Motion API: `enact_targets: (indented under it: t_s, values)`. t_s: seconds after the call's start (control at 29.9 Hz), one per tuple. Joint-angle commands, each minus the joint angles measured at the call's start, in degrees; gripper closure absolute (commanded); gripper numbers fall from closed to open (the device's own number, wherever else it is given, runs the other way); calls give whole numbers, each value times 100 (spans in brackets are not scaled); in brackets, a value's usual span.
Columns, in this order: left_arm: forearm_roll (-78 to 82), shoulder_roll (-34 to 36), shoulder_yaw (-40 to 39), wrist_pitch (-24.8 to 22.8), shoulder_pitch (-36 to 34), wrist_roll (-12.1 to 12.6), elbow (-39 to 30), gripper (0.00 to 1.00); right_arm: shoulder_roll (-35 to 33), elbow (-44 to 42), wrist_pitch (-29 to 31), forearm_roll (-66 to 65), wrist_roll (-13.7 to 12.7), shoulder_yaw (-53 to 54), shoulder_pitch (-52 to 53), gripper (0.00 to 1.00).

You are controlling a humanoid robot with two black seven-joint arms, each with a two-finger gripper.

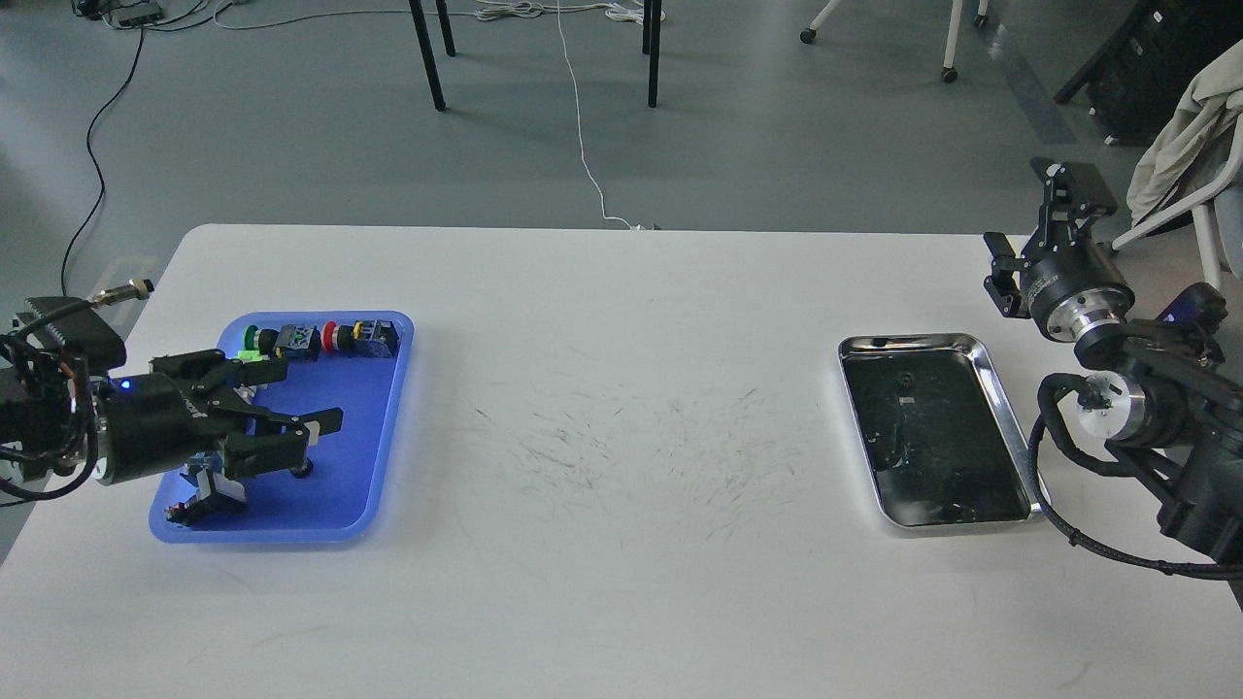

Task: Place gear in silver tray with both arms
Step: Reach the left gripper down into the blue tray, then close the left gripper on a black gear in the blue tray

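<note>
The left arm (58,427) came in low from the left edge, lying nearly level over the tabletop (621,544), a small blue light glowing on its wrist. Its left end effector (301,403) reached out over the blue plastic tray (374,485), its 2 fingers spread apart with nothing between them, the upper finger pointing toward the tray's back row and the lower finger (291,449) lying lower over the tray floor. Just under the tip of that lower finger a small dark gear (304,471) showed partly on the tray floor; whether the finger touched it could not be told. Along the tray's back edge sat a green push button (252,339), a dark switch block (296,341), a red push button (335,337) and a yellow-and-black switch (376,336). More switch parts (206,497) lay at the tray's front left corner, partly hidden by the wrist.

The middle of the tabletop carried dark scuff marks (660,447).

The silver tray (1010,427) rested well to the right, its dark bottom reflective.

Just beside it, the right arm (1146,408) rose from the right edge, bent upward, its right end effector (1044,228) raised above the tabletop's far right corner, fingers parted and holding nothing.
</note>
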Motion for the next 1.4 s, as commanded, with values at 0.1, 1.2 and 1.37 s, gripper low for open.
enact_targets:
  t_s: [0.1,1.2,1.37]
  values:
    - [211,-213,10,51,-2,0,61,4,-37,0,1,0,0,0,7,3]
    - [940,-1092,124,780,753,0,1740,30,-160,26,-8,-18,0,-9,7,3]
    - [923,-1198,142,973,806,0,1890,30,-160,17,-8,-26,0,-9,7,3]
